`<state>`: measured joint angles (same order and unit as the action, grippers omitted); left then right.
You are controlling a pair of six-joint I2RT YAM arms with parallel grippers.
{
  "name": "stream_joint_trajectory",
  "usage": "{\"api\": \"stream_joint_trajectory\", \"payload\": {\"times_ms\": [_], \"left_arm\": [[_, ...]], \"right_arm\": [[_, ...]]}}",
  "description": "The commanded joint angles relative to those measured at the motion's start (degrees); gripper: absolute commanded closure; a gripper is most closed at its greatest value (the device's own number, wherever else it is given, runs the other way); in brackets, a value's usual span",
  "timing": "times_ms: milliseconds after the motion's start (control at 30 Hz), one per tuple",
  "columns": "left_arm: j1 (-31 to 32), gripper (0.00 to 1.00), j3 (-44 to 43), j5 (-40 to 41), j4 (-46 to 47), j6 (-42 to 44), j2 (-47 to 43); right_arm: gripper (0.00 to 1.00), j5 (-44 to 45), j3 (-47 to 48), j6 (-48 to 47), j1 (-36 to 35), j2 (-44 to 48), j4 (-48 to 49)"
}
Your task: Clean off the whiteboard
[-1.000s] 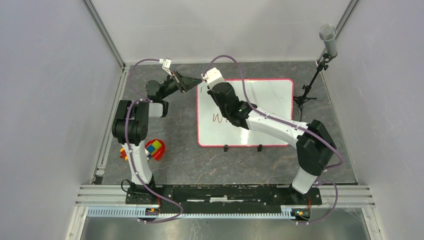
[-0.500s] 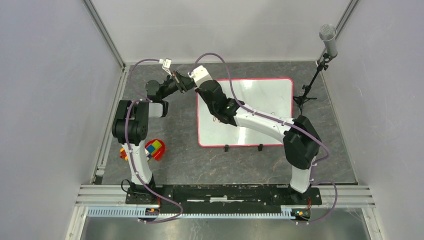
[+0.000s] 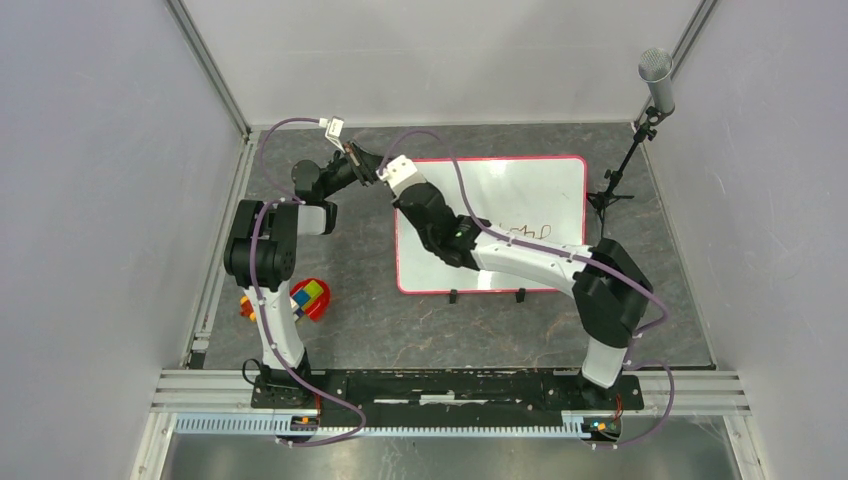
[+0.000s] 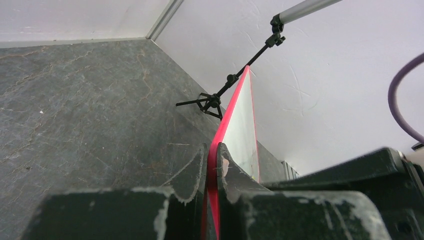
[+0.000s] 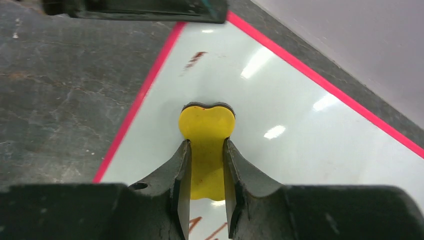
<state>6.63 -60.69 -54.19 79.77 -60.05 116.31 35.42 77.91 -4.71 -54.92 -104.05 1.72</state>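
Dark table [image 3: 360, 330] carries the whiteboard [image 3: 545, 190], tilted up, feet on its near edge. Right arm [image 3: 530, 262] reaches across it to the far-left corner; left arm [image 3: 265, 250] stands off its left side. Mic stand [image 3: 625, 165] just off its right edge. Colourful toy [image 3: 310, 297] well left of its near-left corner. Left gripper [image 4: 211, 152]: jaws pinched tight on the whiteboard's red frame at the far-left corner. Right gripper [image 5: 206, 150]: jaws closed on a yellow eraser [image 5: 206, 122], resting on the whiteboard near that corner. Brownish scribble [image 3: 525, 226] on its right half.
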Motion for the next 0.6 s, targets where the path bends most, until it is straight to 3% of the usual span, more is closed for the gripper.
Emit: {"api": "stream_joint_trajectory", "payload": {"times_ms": [0,300,567], "left_arm": [[0.5,0.98,-0.6,-0.9,3.3,2.5,-1.8],[0.5,0.98,-0.5,-1.1,3.1,2.9,-2.1],[0.6,0.98,-0.6,-1.1,2.8,3.2,-2.1]], "right_arm": [[0.80,5.2,-1.7,0.7,4.9,3.6,-4.3],[0.80,0.7,13.6,-1.4,3.5,-5.8,-7.8],[0.80,-0.8,9.4,1.5,1.8,-5.8,-7.0]]}}
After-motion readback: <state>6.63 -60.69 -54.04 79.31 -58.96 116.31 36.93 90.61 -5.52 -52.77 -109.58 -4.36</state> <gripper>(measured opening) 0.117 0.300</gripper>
